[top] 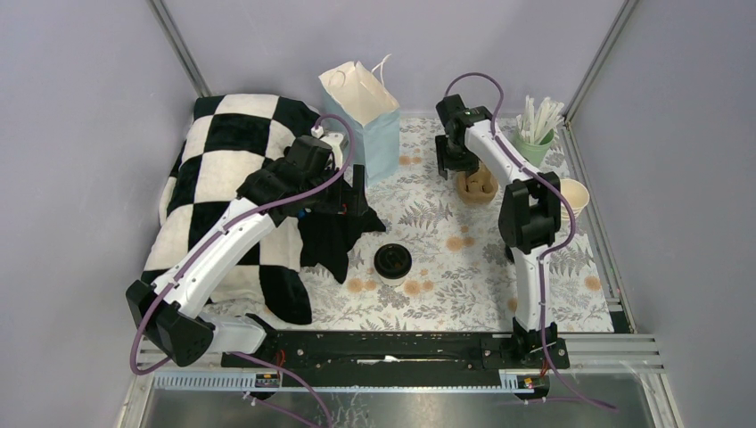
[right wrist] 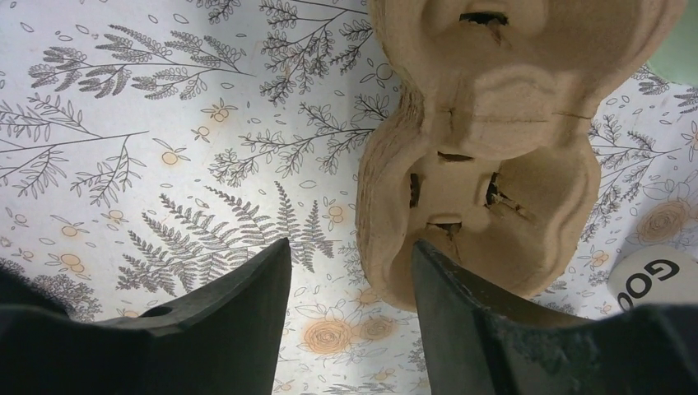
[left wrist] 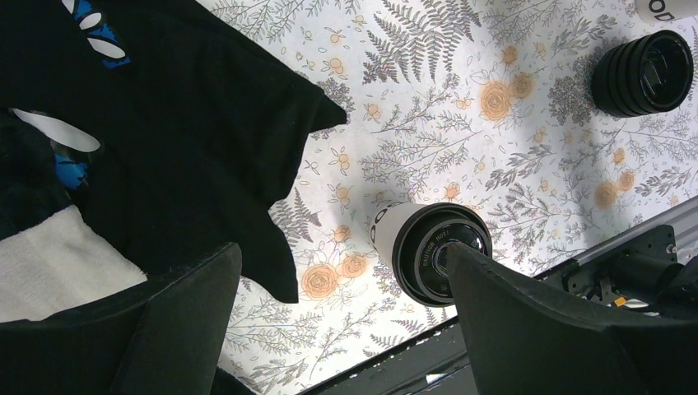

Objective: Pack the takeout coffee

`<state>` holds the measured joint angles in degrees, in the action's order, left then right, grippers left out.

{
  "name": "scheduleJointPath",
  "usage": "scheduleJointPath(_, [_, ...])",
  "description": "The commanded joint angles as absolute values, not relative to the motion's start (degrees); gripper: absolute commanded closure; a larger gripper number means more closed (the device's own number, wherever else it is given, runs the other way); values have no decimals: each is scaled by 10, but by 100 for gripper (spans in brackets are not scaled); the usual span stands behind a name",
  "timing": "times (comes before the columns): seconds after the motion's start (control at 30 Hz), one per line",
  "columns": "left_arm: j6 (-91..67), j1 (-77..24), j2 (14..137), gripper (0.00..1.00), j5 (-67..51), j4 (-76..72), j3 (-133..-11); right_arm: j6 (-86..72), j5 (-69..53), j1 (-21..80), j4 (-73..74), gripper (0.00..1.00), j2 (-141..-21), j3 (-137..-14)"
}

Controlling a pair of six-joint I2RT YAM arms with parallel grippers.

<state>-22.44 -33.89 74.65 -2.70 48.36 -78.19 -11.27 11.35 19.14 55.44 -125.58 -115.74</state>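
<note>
**Item 1, takeout coffee** (left wrist: 436, 259): white cup with its black lid on. It stands upright on the floral desk (top: 446, 294) toward the front rail, near the tip of a black cloth (left wrist: 189, 140). Nothing touches it and it is not yet packed.

**Item 2, left end effector** (left wrist: 342, 255): released and empty, jaws spread wide. It hangs above the desk with the cup showing just beside one finger, and is not lined up for the pick.

**Item 3, right end effector** (right wrist: 352, 247): released, jaws apart and astride the left rim of the cardboard cup carrier (right wrist: 494, 123), clamping nothing. It is probably placed there to set or steady the carrier for the cup.

**Item 4, paper bag** (top: 379, 143): upright at the far side with its mouth open, presumably the final container.

**Item 5, stack of black lids** (left wrist: 642, 74): spare stock, lying well apart from the coffee.
</note>
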Motion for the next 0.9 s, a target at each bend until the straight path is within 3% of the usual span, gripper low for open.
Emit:
scheduleJointPath(0.0, [-221, -337, 747, 1, -36, 461, -790, -121, 121, 189, 588, 40, -1276, -1208])
scheduleJointPath(0.3, [-220, -336, 742, 1, -36, 461, -786, -120, 121, 181, 590, 71, -1279, -1190])
scheduleJointPath(0.6, [-220, -337, 744, 1, -39, 459, -785, -120, 144, 182, 594, 57, -1286, -1189])
scheduleJointPath(0.87, [-220, -336, 743, 1, -40, 460, -787, -122, 164, 182, 595, 65, -1304, -1201])
